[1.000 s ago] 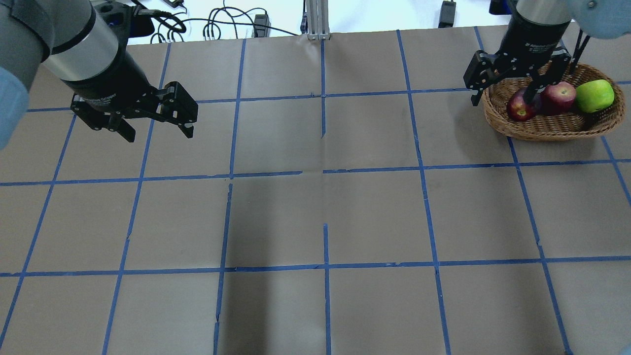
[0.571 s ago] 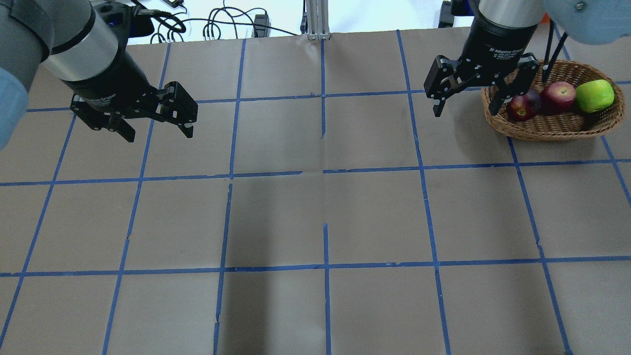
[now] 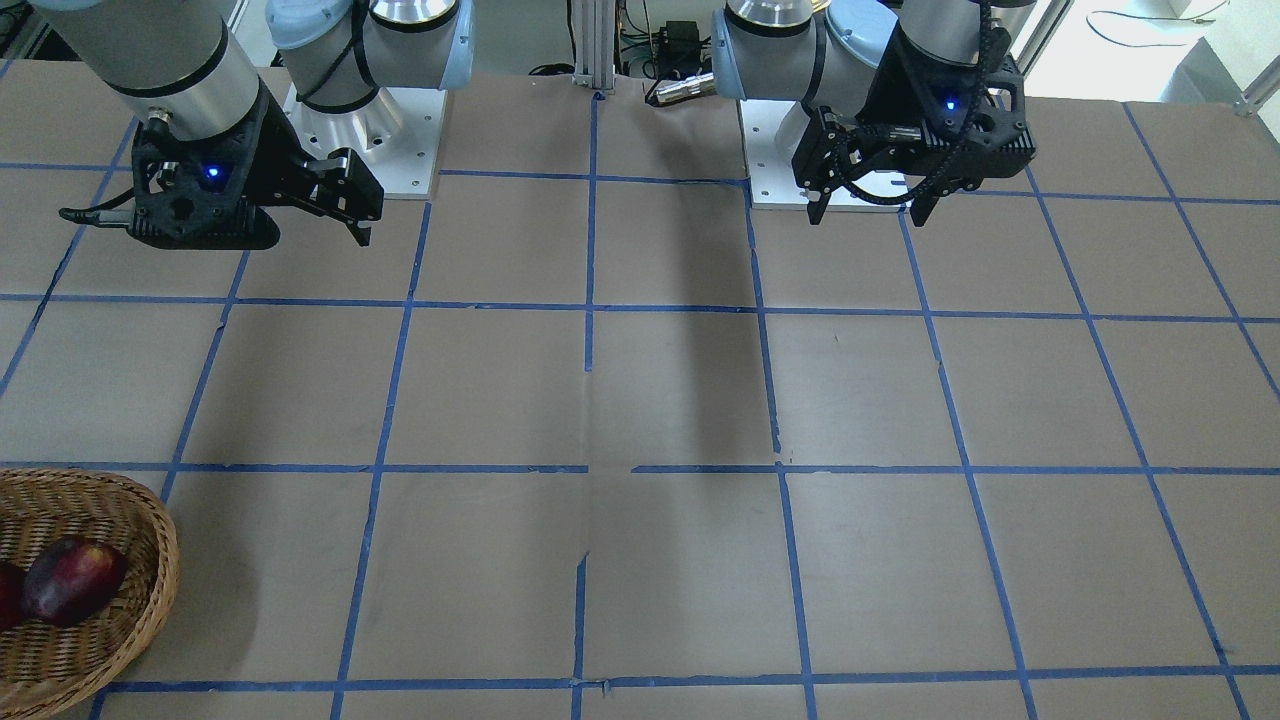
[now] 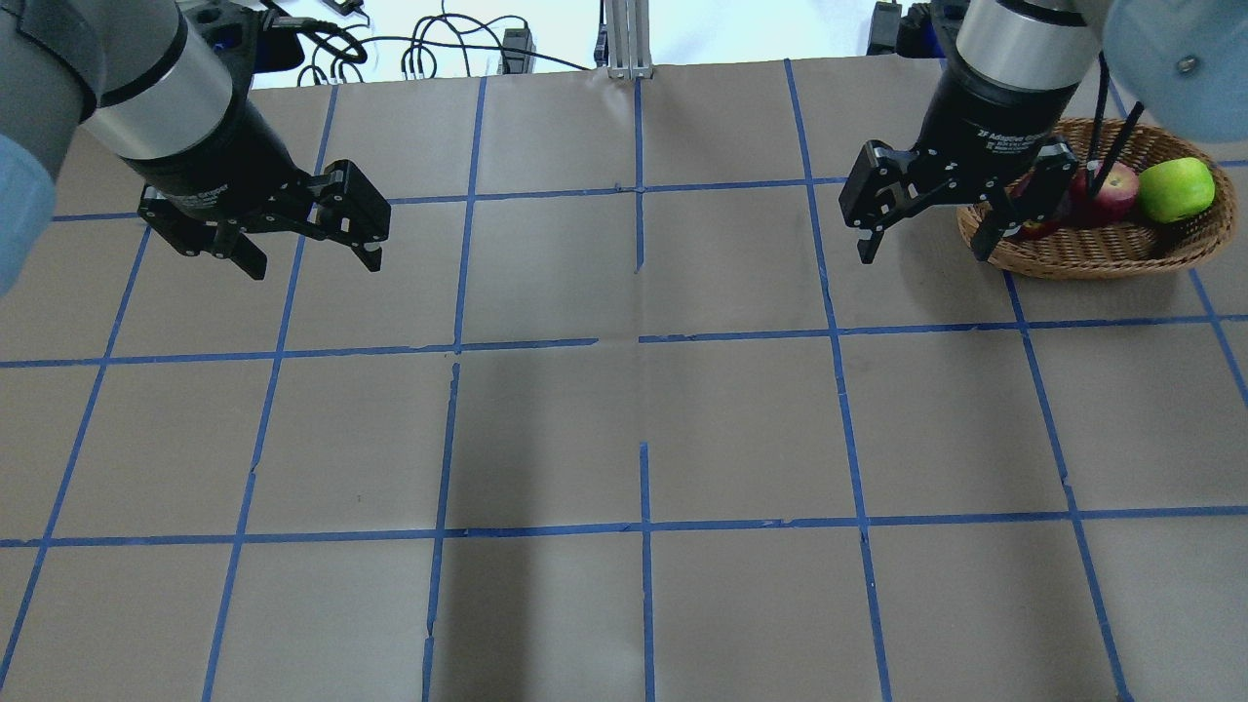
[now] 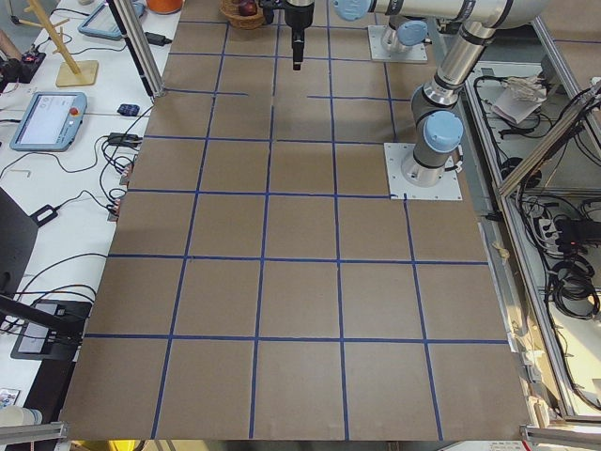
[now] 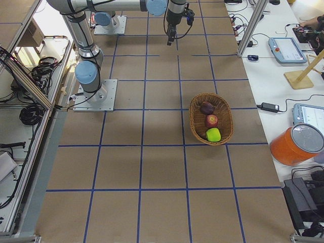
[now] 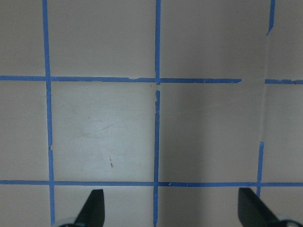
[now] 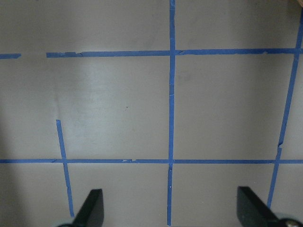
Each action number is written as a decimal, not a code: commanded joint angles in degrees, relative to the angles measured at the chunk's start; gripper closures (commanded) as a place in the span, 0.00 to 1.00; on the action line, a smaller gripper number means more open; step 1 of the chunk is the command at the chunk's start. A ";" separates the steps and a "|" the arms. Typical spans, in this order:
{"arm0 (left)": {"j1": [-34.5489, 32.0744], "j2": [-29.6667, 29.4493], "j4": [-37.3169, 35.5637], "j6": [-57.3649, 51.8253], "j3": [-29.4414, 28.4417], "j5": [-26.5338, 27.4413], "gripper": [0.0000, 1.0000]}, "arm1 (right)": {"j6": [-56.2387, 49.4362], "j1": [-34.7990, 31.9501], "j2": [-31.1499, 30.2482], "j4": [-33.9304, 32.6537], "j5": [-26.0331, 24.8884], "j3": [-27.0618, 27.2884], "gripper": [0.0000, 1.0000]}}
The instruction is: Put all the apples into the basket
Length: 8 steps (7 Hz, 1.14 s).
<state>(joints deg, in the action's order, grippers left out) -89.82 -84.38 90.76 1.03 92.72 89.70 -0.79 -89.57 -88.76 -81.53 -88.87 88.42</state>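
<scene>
The wicker basket (image 4: 1102,252) stands at the far right and holds all three apples. The green apple (image 4: 1177,189) and the red apple (image 4: 1114,185) show clearly. The maroon apple (image 6: 206,108) is mostly hidden behind my right gripper's finger in the overhead view. It also shows in the front view (image 3: 72,580), inside the basket (image 3: 150,560). My right gripper (image 4: 923,253) is open and empty, raised just left of the basket. My left gripper (image 4: 314,267) is open and empty at the far left. Both wrist views show only bare table between open fingertips (image 7: 94,208) (image 8: 92,208).
Brown paper with a blue tape grid (image 4: 643,341) covers the table. Cables and a metal post (image 4: 624,39) lie past the far edge. Tablets, an orange canister (image 6: 296,144) and a wooden stand sit on the side bench beyond the basket.
My right gripper has drawn back out of the basket to its left and toward me, still open, leaving the maroon apple in the basket. The left arm has not moved.
</scene>
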 commanded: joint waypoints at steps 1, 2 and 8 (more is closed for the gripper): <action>0.00 0.00 -0.06 -0.41 0.09 1.43 0.00 | -0.18 0.36 -1.06 -1.35 -1.83 0.62 0.00; 0.00 0.00 0.21 -0.24 0.00 1.35 0.00 | -0.18 0.36 -1.06 -1.26 -1.83 0.35 0.00; -0.09 0.00 0.38 0.29 0.09 1.26 0.00 | -0.27 0.36 -1.41 -1.09 -1.40 0.43 0.00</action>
<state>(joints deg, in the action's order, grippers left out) -89.91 -84.37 91.14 1.31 92.81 90.97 -1.03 -89.13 -90.21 -82.62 -90.41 88.76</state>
